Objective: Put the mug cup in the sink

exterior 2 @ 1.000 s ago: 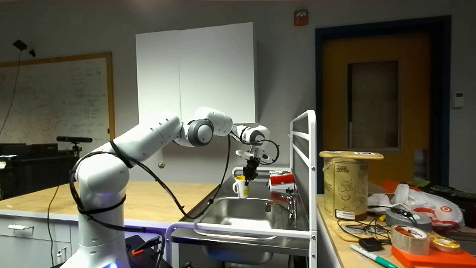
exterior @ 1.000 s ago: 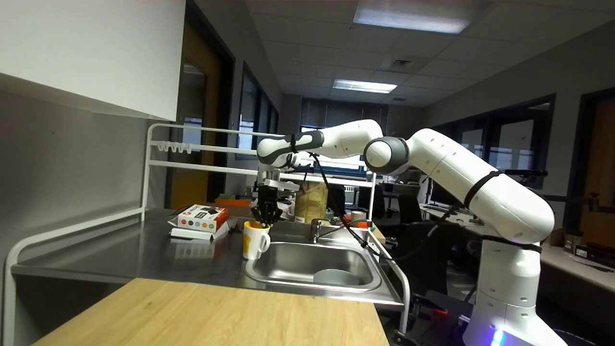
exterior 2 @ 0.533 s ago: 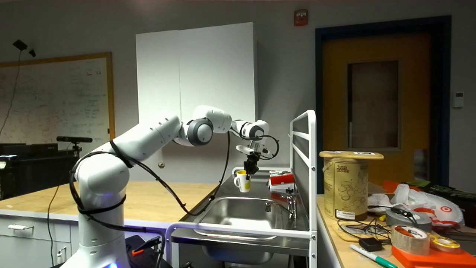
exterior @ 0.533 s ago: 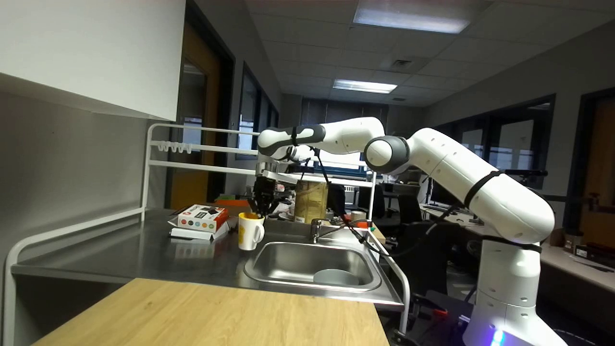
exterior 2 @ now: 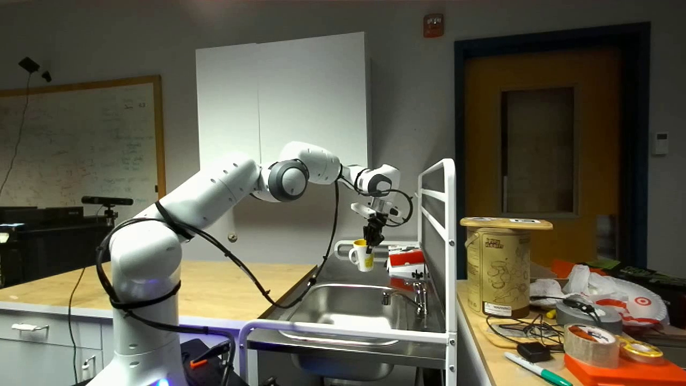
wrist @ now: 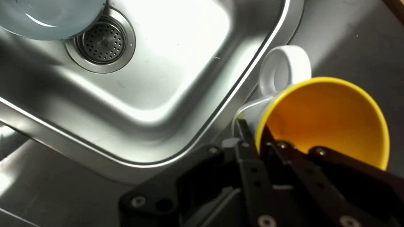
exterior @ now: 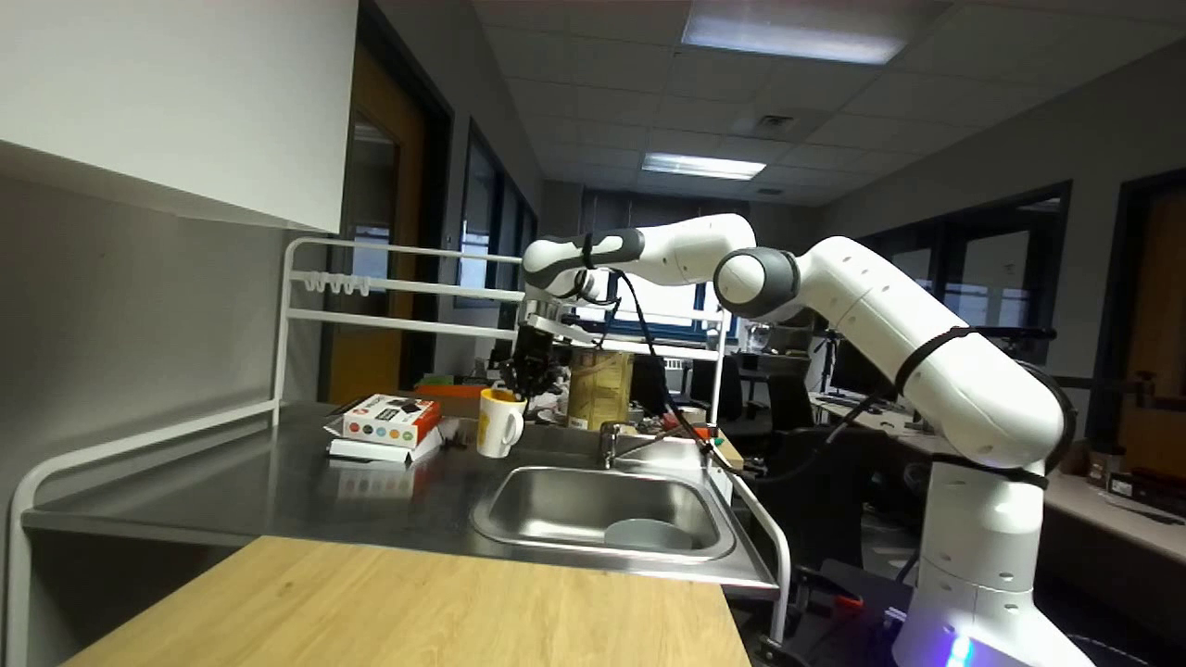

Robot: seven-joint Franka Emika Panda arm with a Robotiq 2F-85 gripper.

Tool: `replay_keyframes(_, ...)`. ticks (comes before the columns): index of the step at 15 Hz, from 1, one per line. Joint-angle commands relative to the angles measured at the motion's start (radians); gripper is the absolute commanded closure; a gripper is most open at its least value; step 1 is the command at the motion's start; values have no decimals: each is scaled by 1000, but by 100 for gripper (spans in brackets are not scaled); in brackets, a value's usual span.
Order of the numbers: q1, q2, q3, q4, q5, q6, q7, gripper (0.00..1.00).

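Dish in sink, faucet beside (mug gripped).

On a grey wall in an exterior view, a white cupboard hangs between a wood-framed whiteboard and an orange-brown door with a dark blue frame. In an exterior view, a near light panel and a far light panel shine in the tiled ceiling, over dark-framed windows and a long pale desk.

Mug (yellow-rimmed) in end effector
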Motion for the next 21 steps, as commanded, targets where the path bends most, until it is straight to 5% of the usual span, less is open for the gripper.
replay_keyframes(1,-62,-128,0,-239,73,82,13,96)
replay_keyframes(8,-104,-262,-10,-579,160,209,-27,96)
replay_keyframes(13,-22,-330,-89,-772,33,257,84,96)
replay_keyframes(21,44,-327,-136,-835,-78,315,190,95)
